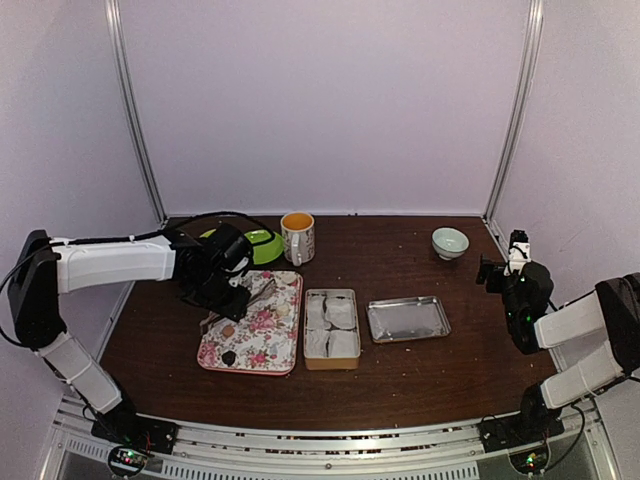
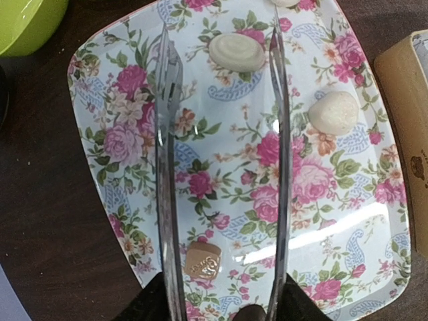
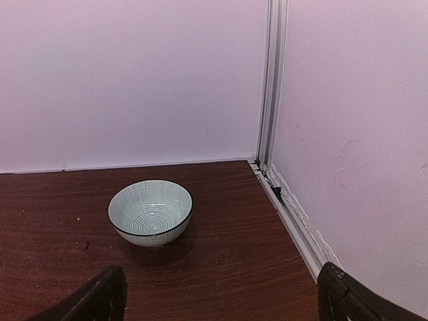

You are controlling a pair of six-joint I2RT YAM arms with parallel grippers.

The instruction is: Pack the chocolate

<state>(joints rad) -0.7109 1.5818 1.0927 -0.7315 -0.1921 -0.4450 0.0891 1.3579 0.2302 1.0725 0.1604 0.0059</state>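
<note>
Over the floral tray (image 1: 272, 342), item one: my left gripper (image 2: 221, 30), clear fingers apart, holding nothing. Item two: chocolate (image 1: 229, 357), a dark lump at the tray's near end. Handling, as I judge it: centre both tips over it, descend square, close gently, avoid the white sweets (image 2: 237, 52).

Left arm (image 1: 110, 262), right arm (image 1: 572, 318) white-shelled, black joints; left gripper (image 2: 221, 30) fingers (image 2: 167, 134) clear plastic
</note>
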